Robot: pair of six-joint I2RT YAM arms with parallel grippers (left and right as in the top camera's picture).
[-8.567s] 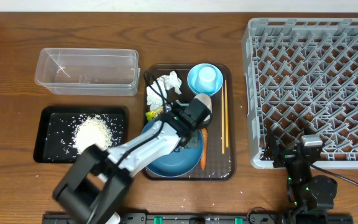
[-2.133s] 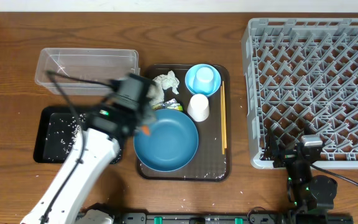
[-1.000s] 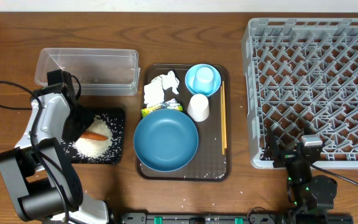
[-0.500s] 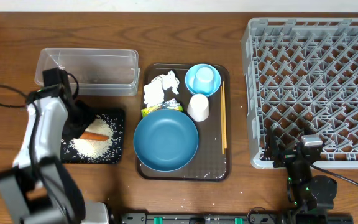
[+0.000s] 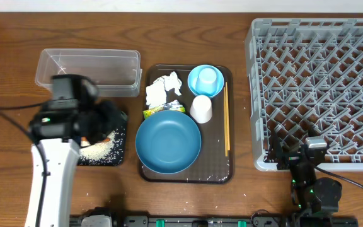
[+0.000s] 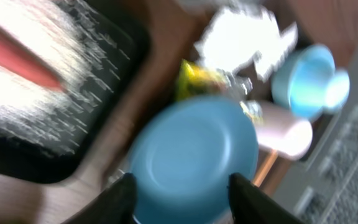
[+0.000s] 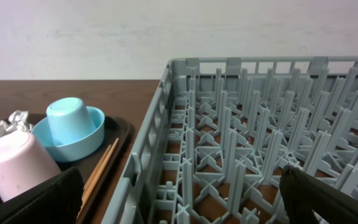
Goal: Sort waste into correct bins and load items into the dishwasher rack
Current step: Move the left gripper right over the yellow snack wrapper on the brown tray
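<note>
Left gripper: jaws apart, nothing between them, though the wrist view is motion-blurred. Carrot lies on the rice in the black tray. Next is probably tissues or wrapper into the clear tub: descend straight, pinch the tissue crest, stay off the blue dish rim. Right gripper spread wide, empty, parked by the rack.

- Left arm, lower left of the overhead view: white tubular link, bulky black wrist.
- Left claw, wrist view's bottom edge: two dark, blurred fingers.
- Right arm, lower right overhead: compact, black, green lights, black cable.
</note>
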